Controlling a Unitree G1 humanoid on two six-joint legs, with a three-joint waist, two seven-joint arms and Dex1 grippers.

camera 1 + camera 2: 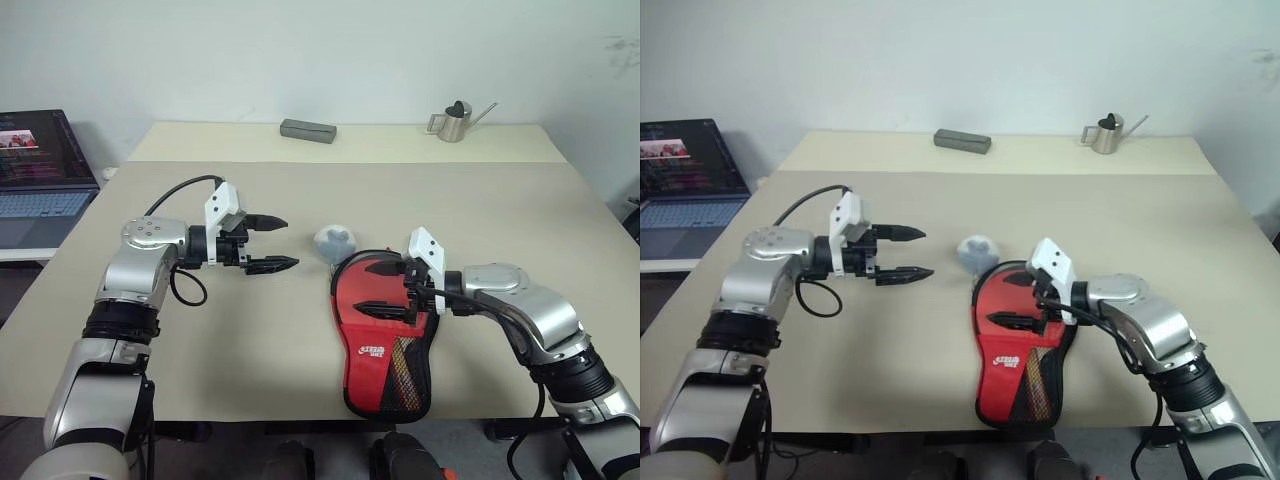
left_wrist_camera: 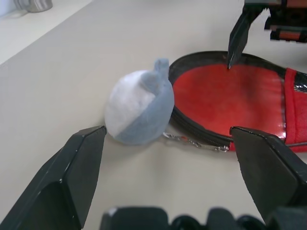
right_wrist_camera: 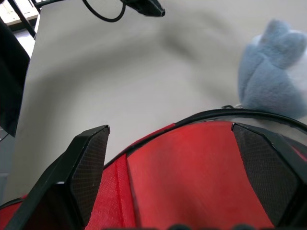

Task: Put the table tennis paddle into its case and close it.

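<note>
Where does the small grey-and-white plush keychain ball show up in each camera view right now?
Left eye view: the small grey-and-white plush keychain ball lies mid-table, just beyond the red paddle case.
Right eye view: centre, above the case's round end.
Left wrist view: centre-left.
Right wrist view: upper right edge.
Shared landmark: the case's black zippered rim.

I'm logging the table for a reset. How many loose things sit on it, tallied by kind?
Paddle case with red paddle inside: 1
Grey-and-white plush toy: 1
Metal watering can: 1
Grey block: 1
Total: 4
</note>
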